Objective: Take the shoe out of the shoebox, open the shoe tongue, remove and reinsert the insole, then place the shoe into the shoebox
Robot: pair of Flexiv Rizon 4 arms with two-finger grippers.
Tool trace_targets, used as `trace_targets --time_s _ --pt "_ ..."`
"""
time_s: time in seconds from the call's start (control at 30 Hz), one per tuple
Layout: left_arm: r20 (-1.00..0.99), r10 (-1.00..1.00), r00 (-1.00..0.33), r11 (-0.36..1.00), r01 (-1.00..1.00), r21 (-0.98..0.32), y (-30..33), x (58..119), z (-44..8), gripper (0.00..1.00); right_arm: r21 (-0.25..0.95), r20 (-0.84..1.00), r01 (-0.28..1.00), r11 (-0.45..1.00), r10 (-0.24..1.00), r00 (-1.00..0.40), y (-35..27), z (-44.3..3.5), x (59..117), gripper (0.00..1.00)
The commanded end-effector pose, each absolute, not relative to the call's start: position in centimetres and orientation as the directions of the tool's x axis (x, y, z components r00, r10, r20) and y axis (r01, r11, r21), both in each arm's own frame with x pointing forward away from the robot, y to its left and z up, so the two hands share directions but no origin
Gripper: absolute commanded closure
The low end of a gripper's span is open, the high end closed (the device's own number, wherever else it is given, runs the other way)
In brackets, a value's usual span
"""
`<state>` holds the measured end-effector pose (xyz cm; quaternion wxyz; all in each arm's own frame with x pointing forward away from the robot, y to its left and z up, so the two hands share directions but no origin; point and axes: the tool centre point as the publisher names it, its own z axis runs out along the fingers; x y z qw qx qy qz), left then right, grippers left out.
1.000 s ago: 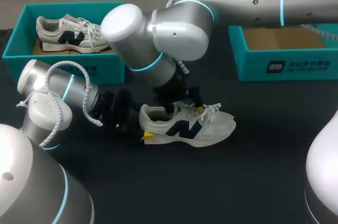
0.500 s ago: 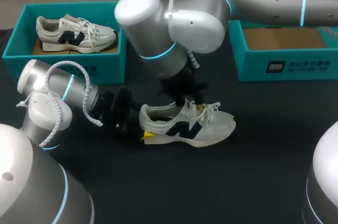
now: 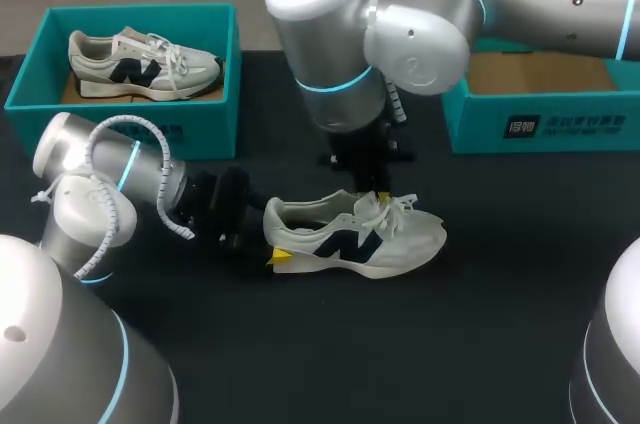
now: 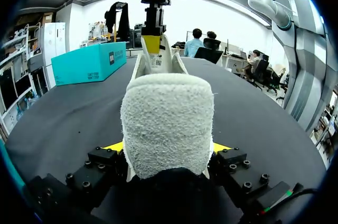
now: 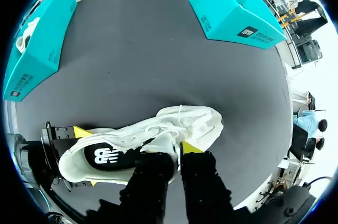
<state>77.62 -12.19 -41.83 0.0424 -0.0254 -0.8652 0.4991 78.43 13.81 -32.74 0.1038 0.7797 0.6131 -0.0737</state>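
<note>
- Black tabletop (image 3: 480, 324) carries everything you see.
- Nearest you, by the left edge, your left gripper (image 4: 168, 147) is clamped on the heel of the white mesh sneaker with a dark side mark (image 3: 350, 239), with a yellow tip on each side.
- That sneaker stands on its sole mid-table, toe toward the right edge, outside both boxes.
- Your right gripper (image 3: 370, 202) hangs over its laces and tongue; you cannot tell whether it grips.
- At the far left corner, a teal cardboard shoebox (image 3: 215, 94) holds a second white sneaker (image 3: 140, 62); another teal shoebox (image 3: 560, 124) sits far right.
</note>
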Motion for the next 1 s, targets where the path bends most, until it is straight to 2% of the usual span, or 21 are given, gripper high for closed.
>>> trace_targets --time_s 0.03,1.0 --pt "0.049 0.086 -0.995 0.505 0.001 -0.863 -12.4 77.8 -42.2 1.00 0.066 -0.169 0.970 -0.235 0.955 0.243 12.8 -32.9 78.4 1.00" --pt "0.049 0.086 -0.995 0.505 0.001 -0.863 -12.4 77.8 -42.2 1.00 0.031 -0.214 0.924 -0.382 0.900 0.379 6.5 -37.0 78.9 1.00"
